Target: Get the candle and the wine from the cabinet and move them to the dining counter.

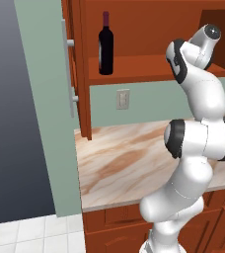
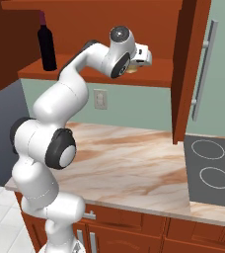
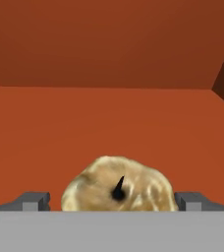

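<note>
wine bottle [image 1: 105, 44]: one; dark, nearly black glass, maroon capsule on a slim neck; upright on the cabinet's lower shelf, at its left end in both base views, well apart from the candle
candle [image 3: 118, 186]: one; squat, mottled yellowish-tan, a short black wick at its top centre; sits on the red-brown shelf floor, to the right of the bottle; in the right base view a sliver of it shows just under the hand
gripper [image 3: 112, 201]: fingers spread wide, one grey fingertip [image 3: 34, 201] on each side of the candle; the candle lies between them; contact cannot be told
cabinet [image 2: 154, 29]: one; reddish-brown wood, both doors swung open, a long silver bar handle on each
counter [image 1: 129, 158]: one tan marble-pattern wall counter below the cabinet
stovetop [image 2: 210, 170]: dark, two ring burners, at the right
</note>
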Controlling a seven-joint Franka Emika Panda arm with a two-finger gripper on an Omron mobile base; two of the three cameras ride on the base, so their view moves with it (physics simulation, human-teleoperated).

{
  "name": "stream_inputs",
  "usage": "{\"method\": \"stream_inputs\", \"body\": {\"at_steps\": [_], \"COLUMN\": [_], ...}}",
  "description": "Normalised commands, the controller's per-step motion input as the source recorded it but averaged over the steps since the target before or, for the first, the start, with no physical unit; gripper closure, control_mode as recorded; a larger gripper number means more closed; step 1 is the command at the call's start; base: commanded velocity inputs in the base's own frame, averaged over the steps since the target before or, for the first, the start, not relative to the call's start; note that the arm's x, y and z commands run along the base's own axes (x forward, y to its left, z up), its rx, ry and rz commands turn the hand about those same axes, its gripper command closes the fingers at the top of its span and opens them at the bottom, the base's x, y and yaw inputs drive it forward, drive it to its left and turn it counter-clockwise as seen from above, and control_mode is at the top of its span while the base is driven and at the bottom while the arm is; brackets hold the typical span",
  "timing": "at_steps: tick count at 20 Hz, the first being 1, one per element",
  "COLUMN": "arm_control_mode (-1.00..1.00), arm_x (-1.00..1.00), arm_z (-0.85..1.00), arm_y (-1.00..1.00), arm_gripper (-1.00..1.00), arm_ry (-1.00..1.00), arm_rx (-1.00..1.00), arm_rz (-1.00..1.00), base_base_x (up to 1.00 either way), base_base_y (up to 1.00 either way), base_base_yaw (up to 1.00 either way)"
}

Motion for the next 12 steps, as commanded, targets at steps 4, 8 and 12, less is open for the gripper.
{"method": "stream_inputs", "body": {"at_steps": [4,8,12], "arm_control_mode": [-1.0,-1.0,-1.0], "arm_x": [0.0,0.0,0.0], "arm_z": [0.0,0.0,0.0], "arm_y": [0.0,0.0,0.0], "arm_gripper": [1.0,1.0,1.0], "arm_ry": [0.0,0.0,0.0], "arm_rx": [0.0,0.0,0.0], "arm_rz": [0.0,0.0,0.0], "base_base_x": [0.0,0.0,0.0], "base_base_y": [0.0,0.0,0.0], "base_base_yaw": [0.0,0.0,0.0]}}
